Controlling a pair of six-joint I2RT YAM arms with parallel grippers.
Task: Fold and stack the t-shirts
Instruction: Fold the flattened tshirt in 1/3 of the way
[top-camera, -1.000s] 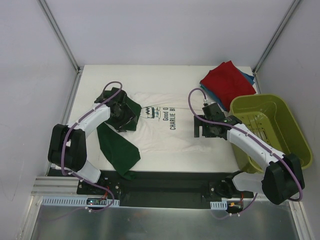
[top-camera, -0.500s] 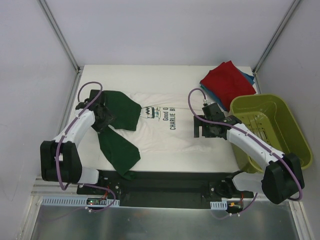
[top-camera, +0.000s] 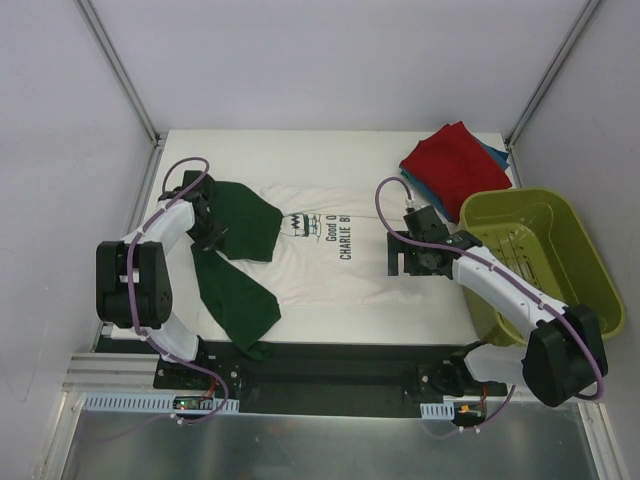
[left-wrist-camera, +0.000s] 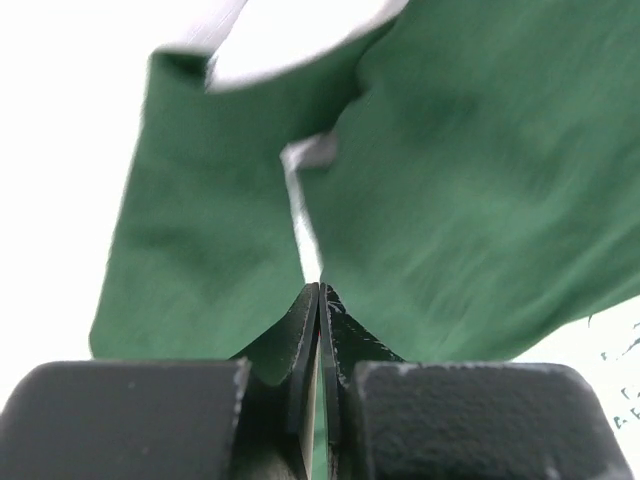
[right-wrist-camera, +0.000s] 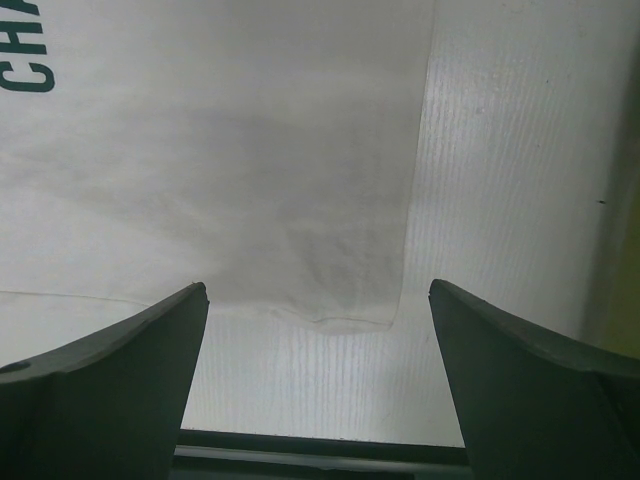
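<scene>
Left wrist, hand (left-wrist-camera: 320, 292) shut above soft green sleeve (left-wrist-camera: 470, 190)

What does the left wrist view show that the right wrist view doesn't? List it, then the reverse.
Left wrist only: the left gripper shut above the dark green sleeve. Right wrist only: the right gripper open over the bottom hem, bare table and dark lettering. Both: the same cream-white t-shirt.

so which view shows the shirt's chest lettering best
Top external: the lettering on the t-shirt shows in two readable lines. Right wrist catches only a few letters at its left edge; left wrist, just specks at its right edge.
</scene>
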